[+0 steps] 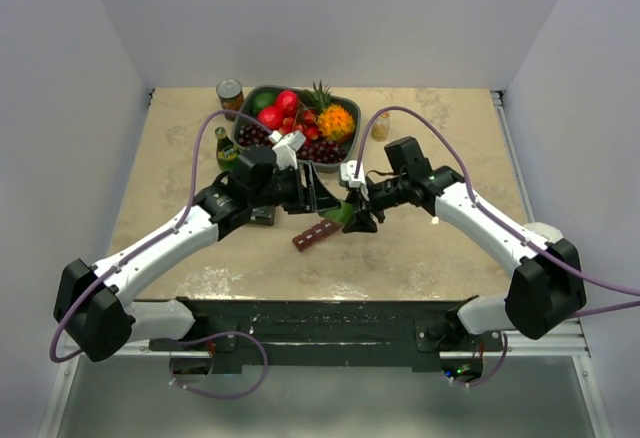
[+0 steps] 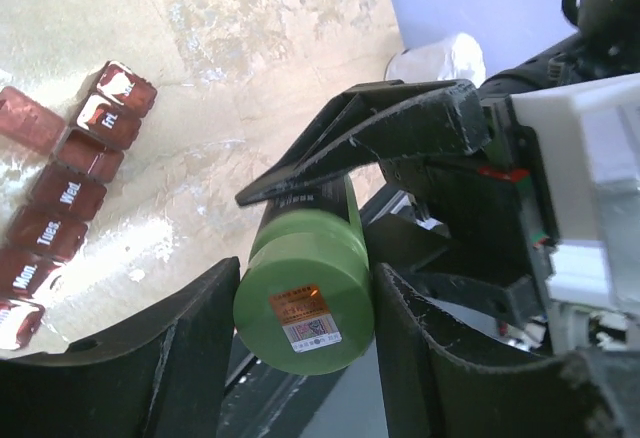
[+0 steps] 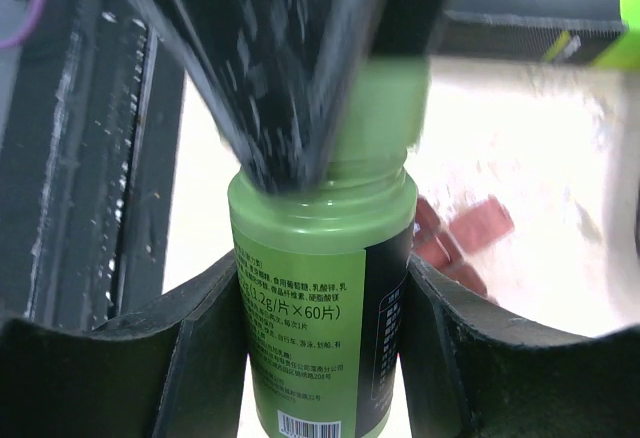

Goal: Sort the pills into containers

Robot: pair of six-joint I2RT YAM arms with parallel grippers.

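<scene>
The maroon pill strip (image 1: 315, 235) lies flat on the table (image 1: 440, 248) just under the two grippers, its long axis slanting from near-left to far-right. One lid (image 2: 30, 118) is flipped open; I can't make out any contents. The left gripper (image 2: 305, 280) pinches the cap of the green bottle (image 3: 320, 288), and the right gripper (image 3: 320, 270) clamps the bottle's body.

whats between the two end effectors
The green bottle: right end effector on its body, left end effector on its cap, clearest in the right wrist view.
</scene>
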